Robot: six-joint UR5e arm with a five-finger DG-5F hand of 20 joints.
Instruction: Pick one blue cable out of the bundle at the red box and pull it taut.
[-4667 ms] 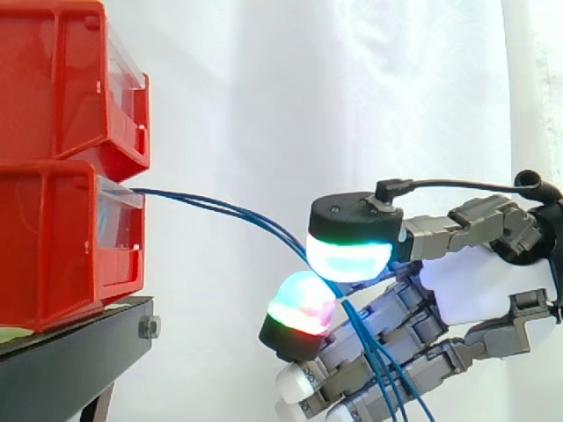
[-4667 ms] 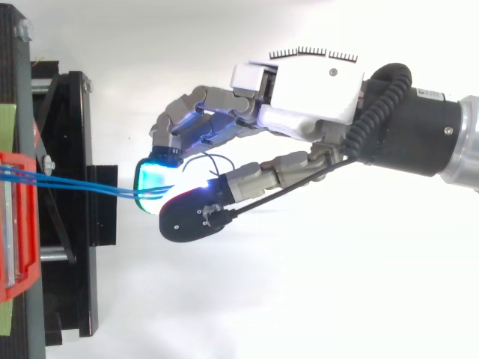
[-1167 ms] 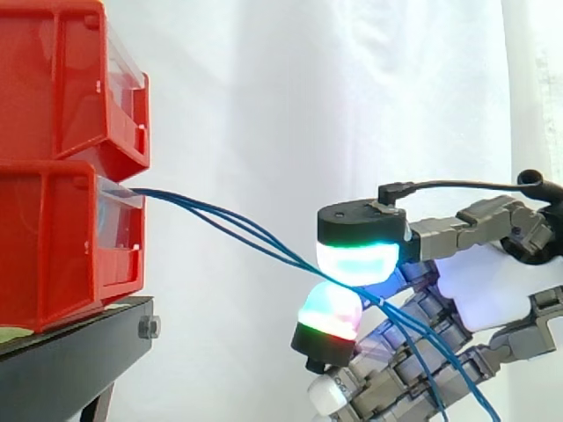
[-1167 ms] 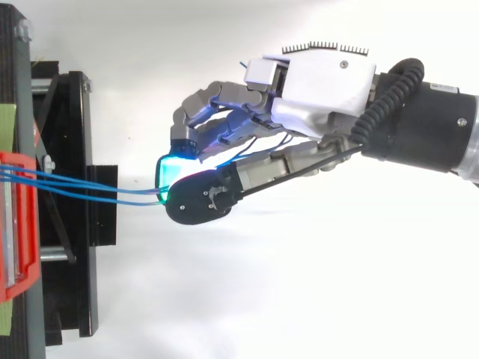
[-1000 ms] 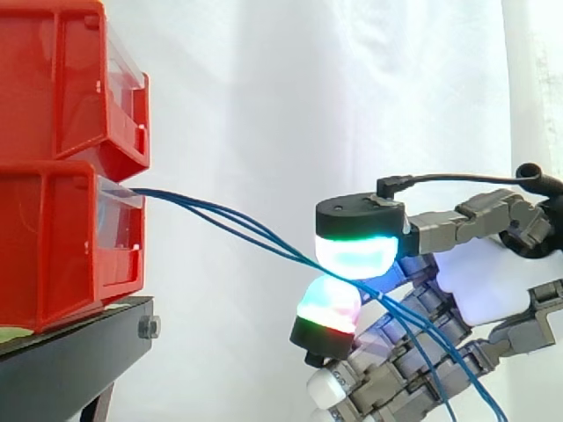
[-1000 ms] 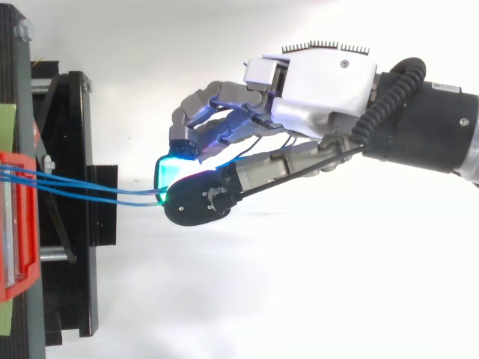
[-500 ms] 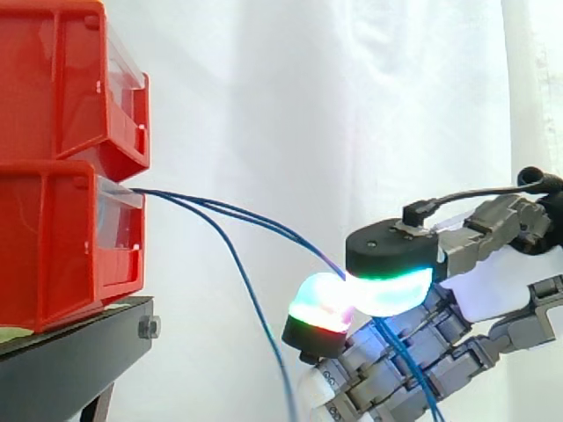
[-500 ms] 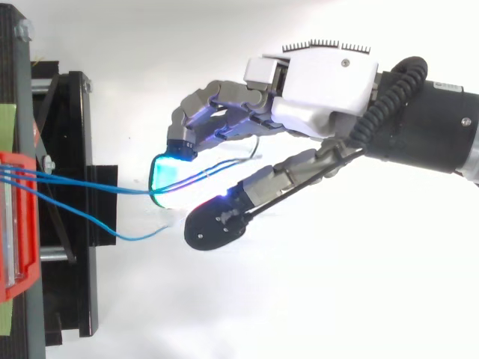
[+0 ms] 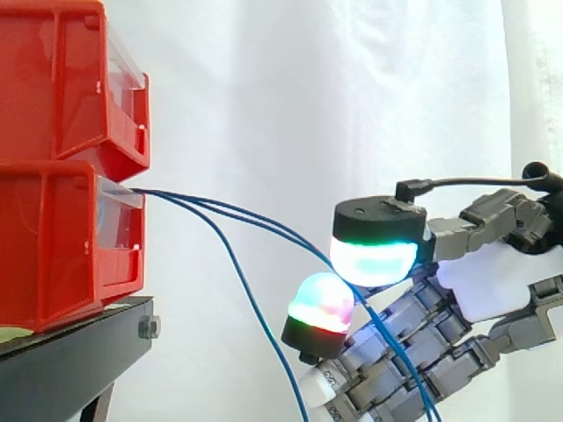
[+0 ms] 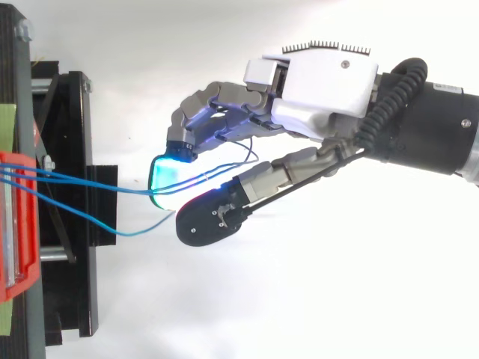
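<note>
Red bins on black stand, white curtain behind

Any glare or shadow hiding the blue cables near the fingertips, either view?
Side view: the thin blue cables read clean on the evenly lit white curtain, but the hand's glowing pads bloom over them at the pinch. Top view: cyan pad glow washes them out there; only faint shadows.
</note>
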